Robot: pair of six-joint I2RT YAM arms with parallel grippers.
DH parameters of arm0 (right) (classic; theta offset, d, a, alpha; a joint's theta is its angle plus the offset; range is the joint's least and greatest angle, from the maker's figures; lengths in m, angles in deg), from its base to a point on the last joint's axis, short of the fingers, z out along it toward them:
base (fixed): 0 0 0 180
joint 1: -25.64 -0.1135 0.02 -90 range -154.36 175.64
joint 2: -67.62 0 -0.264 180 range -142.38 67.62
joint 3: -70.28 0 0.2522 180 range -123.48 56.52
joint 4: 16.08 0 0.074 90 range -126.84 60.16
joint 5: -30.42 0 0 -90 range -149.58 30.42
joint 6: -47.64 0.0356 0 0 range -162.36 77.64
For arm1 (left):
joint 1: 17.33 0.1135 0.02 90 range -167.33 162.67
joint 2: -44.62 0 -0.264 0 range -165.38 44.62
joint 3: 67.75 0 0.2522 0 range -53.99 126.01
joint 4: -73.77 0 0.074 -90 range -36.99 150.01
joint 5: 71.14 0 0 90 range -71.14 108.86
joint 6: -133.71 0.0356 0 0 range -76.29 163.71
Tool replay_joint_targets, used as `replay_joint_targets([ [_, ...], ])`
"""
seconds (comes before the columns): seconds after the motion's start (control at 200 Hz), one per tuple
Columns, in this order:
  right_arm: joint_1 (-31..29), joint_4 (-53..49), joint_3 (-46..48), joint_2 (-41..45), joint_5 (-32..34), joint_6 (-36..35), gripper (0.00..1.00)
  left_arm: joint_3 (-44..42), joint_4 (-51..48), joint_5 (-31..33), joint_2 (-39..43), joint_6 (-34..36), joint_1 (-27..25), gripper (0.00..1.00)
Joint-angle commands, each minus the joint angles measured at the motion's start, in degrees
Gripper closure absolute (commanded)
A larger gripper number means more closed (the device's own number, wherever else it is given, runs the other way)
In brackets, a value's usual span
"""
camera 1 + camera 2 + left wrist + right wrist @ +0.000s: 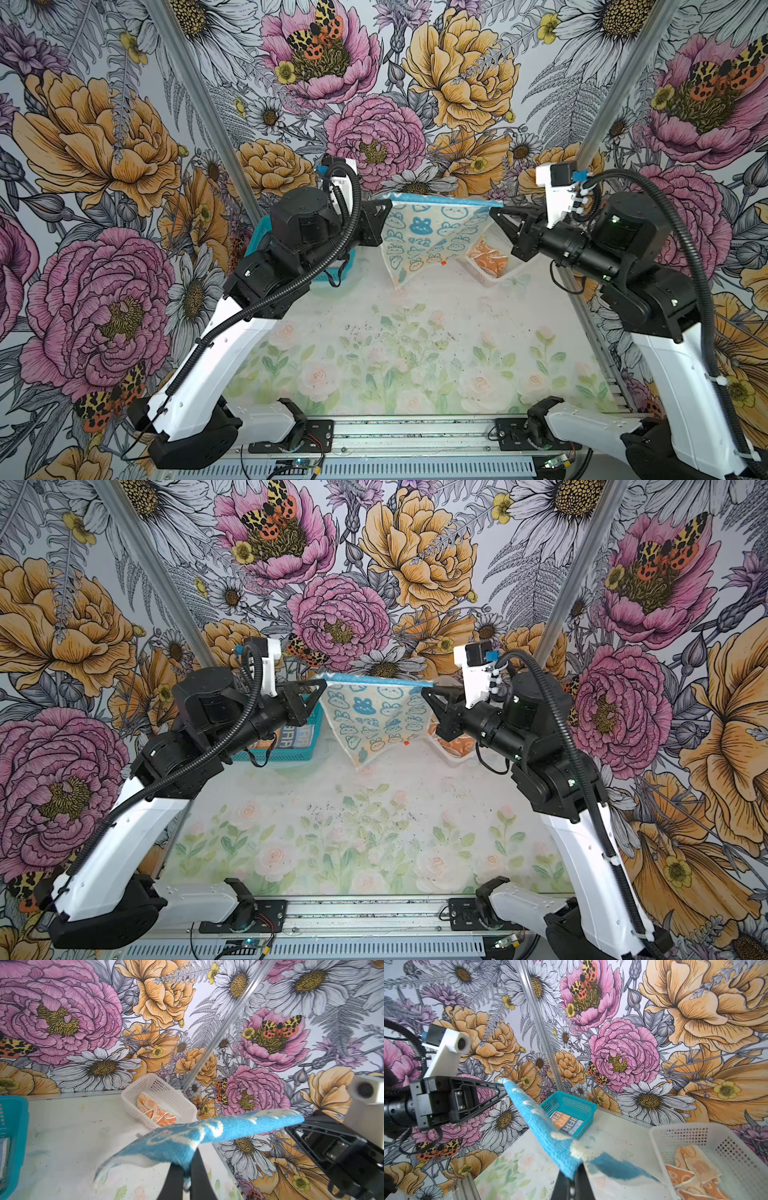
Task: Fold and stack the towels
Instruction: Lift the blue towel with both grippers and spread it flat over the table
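The blue-and-white towel with cartoon bunnies (432,237) (374,717) hangs in the air over the far part of the table, its top edge stretched level between my two grippers. My left gripper (388,205) (187,1167) is shut on the towel's left top corner (182,1147). My right gripper (494,208) (574,1176) is shut on the right top corner (564,1159). The lower corners droop toward the table. The peach-orange towel (488,257) (693,1165) lies in the white basket. The lettered towel (566,1124) (295,733) lies in the teal basket.
The white perforated basket (675,1128) (145,1082) stands at the far right of the table and the teal basket (571,1097) (257,232) at the far left, partly behind my left arm. Floral walls close in the back and both sides.
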Motion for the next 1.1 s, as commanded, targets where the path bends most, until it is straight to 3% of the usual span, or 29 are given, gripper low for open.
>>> replay_joint_targets([
  [0.0, -0.2, -3.9, -5.1, -0.1, -1.5, -0.5, 1.0, 1.5, -4.4, 2.4, 1.5, -1.2, -0.4, 1.0],
  [0.13, 0.5, -8.0, -10.0, -4.5, -0.6, 2.1, 1.0, 2.6, -6.1, 0.1, 2.0, -2.7, 4.8, 1.0],
  [0.23, 2.1, -8.4, -7.6, -7.8, 0.1, 3.8, 1.0, -0.5, -6.1, -6.4, 1.0, -4.9, 13.7, 1.0],
  [0.33, 3.8, -8.1, -2.9, -11.8, 0.2, 4.8, 1.0, -5.2, -5.6, -7.2, -1.4, -3.4, 17.7, 1.0],
  [0.59, 7.1, -2.9, 4.9, -26.4, 1.6, 3.3, 1.0, -18.1, 1.5, -9.4, -12.8, -1.6, 21.4, 1.0],
  [0.871, 12.2, 2.8, 1.0, -41.0, 0.2, 2.5, 1.0, -14.0, 3.3, -7.6, -25.2, 1.8, 22.7, 1.0],
  [0.991, 12.2, 2.7, 1.6, -43.3, -3.2, 2.6, 1.0, -14.1, 3.3, -7.5, -26.9, 2.6, 23.1, 1.0],
  [1.096, 11.0, 4.1, 8.9, -40.9, -2.5, 2.8, 1.0, -18.2, 3.3, -6.5, -25.7, 3.4, 22.6, 1.0],
])
